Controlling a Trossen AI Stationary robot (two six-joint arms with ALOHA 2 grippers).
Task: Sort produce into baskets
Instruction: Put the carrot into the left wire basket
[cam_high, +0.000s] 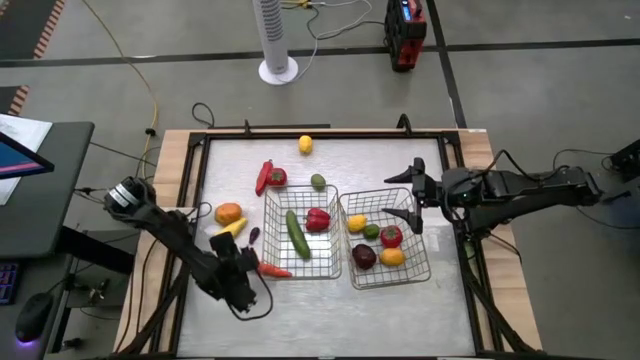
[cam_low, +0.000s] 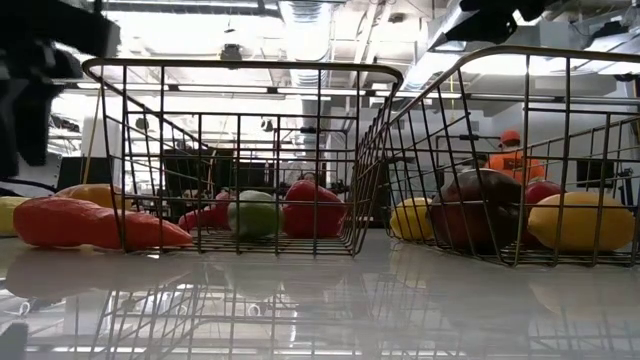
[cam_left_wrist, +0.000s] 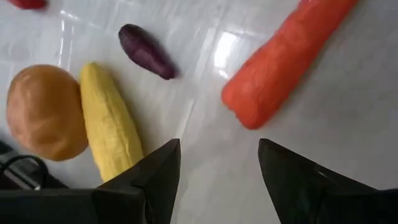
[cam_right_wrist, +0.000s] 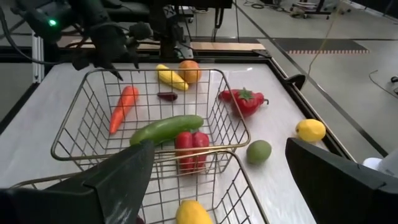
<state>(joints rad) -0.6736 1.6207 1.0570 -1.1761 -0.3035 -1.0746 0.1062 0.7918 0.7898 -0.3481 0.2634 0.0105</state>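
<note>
Carrot (cam_high: 274, 270): lying flat on the table, lower centre-left of the high view, just outside the left basket (cam_high: 300, 238); not yet sorted.
Left gripper (cam_high: 243, 268): lower left of the high view, just beside the carrot's blunt end; fingers (cam_left_wrist: 158, 177) spread partway around nothing, aimed at the bare table short of the carrot (likely lining up a pick).
Right gripper (cam_high: 414, 205): centre right of the high view, over the far rim of the right basket (cam_high: 388, 238); fingers spread wide, empty, probably waiting.
Left basket contents: cucumber (cam_high: 297, 233) and red pepper (cam_high: 318, 219).
Right basket contents: lemon (cam_high: 356, 223), lime (cam_high: 371, 232), tomato (cam_high: 391, 236), plum (cam_high: 364, 257), another yellow piece.
Loose produce: corn (cam_left_wrist: 111, 129), orange fruit (cam_left_wrist: 45, 111) and small purple piece (cam_left_wrist: 147, 50) left of the left basket; pepper (cam_right_wrist: 244, 100), lime and lemon beyond it, upper centre.
</note>
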